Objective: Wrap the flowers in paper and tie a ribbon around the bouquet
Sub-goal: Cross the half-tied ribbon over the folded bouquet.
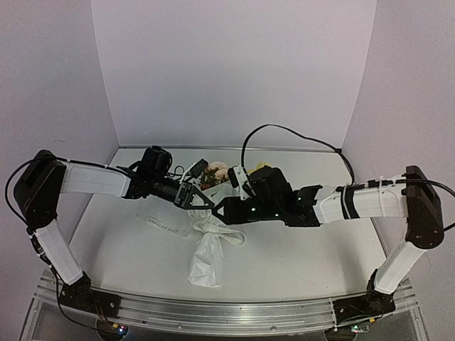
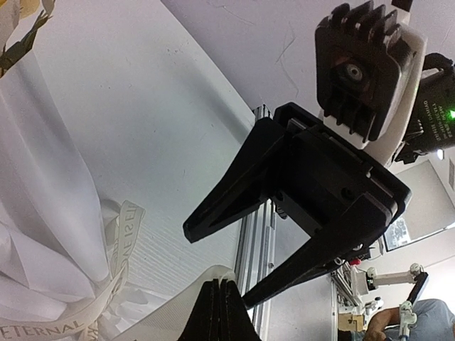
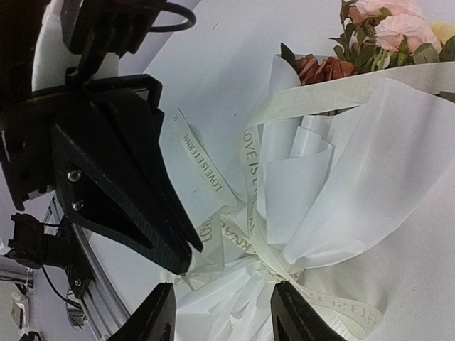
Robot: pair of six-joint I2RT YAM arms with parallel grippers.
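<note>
My left hand (image 3: 183, 256) is pinched shut on a tail of the ribbon (image 3: 252, 163), just beside the gathered neck of the bouquet (image 1: 207, 256). The bouquet lies lengthwise on the counter (image 1: 298, 249), flowers (image 3: 387, 21) pointing away from me. My right hand (image 3: 222, 295) hovers with fingers apart, holding nothing, and the ribbon's crossing sits straight ahead between them. Folds of the paper (image 3: 370, 185) hide whether that crossing is truly knotted.

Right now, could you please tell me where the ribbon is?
In the top view, the ribbon circles the paper at centre, beside the left hand and right hand, one tail trailing left.
</note>
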